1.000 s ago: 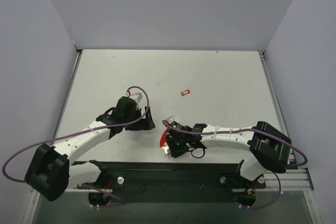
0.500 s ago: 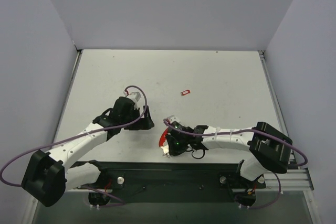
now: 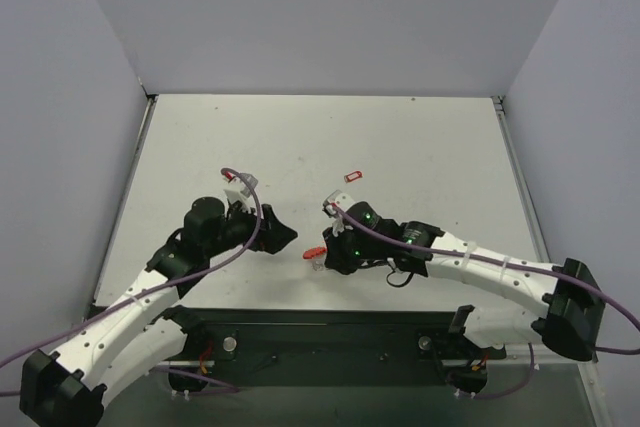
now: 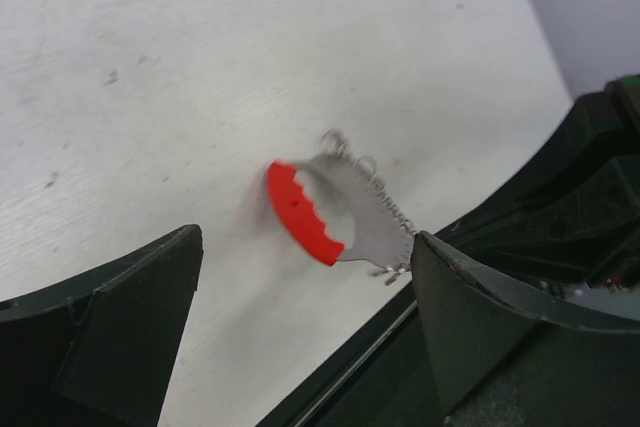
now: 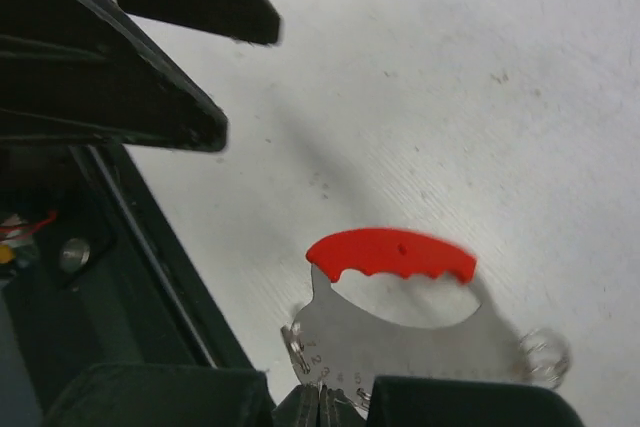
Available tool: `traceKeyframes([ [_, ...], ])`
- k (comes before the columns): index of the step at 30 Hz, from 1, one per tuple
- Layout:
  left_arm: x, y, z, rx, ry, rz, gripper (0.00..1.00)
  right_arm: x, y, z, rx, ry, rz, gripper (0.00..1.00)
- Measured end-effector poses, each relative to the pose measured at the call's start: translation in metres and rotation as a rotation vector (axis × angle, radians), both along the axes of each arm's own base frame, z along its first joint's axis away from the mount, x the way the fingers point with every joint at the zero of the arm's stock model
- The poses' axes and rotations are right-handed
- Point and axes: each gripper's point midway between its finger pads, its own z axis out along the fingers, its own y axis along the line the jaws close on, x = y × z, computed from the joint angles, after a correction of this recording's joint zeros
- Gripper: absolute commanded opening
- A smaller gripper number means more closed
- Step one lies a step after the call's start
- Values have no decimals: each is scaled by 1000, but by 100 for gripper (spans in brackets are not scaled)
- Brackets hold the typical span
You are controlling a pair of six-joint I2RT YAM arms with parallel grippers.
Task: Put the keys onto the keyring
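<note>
1. My right claw [image 5: 320, 399] is fully closed. It pinches the lower edge of the silver plate of the keyring [image 5: 392, 252] (the red toothed grip points away from my fingers, and a small wire ring sits at one end of the plate).
2. My left claw [image 4: 306, 233] is wide open and holds nothing. It hangs just beside the keyring, on the side away from my right claw. In its own wrist view one finger stands on each side of the keyring, and neither touches it.
3. The keys [image 3: 350, 176] lie flat on the table [image 3: 430, 147], well apart from the keyring, beyond it toward the far wall and slightly to the right. No claw is near them.
4. I judge that the step in hand is to secure the keyring. One claw has it, nothing is threaded on a ring yet, so the task is at its early part.
5. The keyring is lifted well clear of the table; I see only its shadow below it.
6. For the next move, I think my left claw must go past the keyring to the keys. The tag is tiny and flat, so the fingers need to close very low and exactly around it, while my right claw keeps the wire rings free and reachable.
</note>
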Motion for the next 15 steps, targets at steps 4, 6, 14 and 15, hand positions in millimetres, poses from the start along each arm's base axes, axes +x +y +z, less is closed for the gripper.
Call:
traceKeyframes([
  [4,-14,-18,45,-144,-151,-133,90,-2,9,55,125,-93,128,0],
  [6,-25,-28,66,-212,-218,-218,88,-7,9,81,183,-126,203,0],
  [14,-70,-61,99,-349,-289,-525,71,-26,7,144,326,-173,418,0],
  [15,-75,-66,98,-352,-282,-555,70,-29,6,145,332,-168,434,0],
])
